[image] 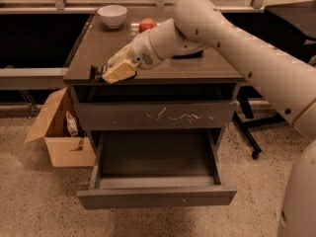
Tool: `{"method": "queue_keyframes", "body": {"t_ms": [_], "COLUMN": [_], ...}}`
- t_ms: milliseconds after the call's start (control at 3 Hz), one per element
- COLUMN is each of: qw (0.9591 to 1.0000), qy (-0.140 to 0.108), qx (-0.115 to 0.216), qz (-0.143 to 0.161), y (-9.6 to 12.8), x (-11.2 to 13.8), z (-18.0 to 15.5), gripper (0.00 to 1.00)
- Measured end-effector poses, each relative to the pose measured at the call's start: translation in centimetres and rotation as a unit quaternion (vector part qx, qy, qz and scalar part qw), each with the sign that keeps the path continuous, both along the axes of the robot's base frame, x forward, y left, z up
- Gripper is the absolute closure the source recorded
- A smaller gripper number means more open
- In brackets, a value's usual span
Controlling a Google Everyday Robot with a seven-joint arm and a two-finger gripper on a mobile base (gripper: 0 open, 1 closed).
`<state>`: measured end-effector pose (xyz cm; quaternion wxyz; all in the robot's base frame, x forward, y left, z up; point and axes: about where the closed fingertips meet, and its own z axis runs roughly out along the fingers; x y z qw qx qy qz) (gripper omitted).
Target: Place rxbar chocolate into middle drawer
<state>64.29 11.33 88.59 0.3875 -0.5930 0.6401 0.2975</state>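
We reach our arm across the worktop from its right side, wrist tipped down, our tool low at its front-left corner.
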Motion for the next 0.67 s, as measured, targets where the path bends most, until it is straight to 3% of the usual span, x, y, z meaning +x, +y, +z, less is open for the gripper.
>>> {"method": "queue_keyframes", "body": {"t_ms": [333,667], "qw": [0.9996,0.9979], "qy": [0.01,0.046], "qx": [-0.025,-0.046], "qz": [0.013,0.009], "y": [0.0,-1.0], "x": [-3.4,-5.7], "z": [-2.0,-6.9], "gripper": [1.0,1.0]}}
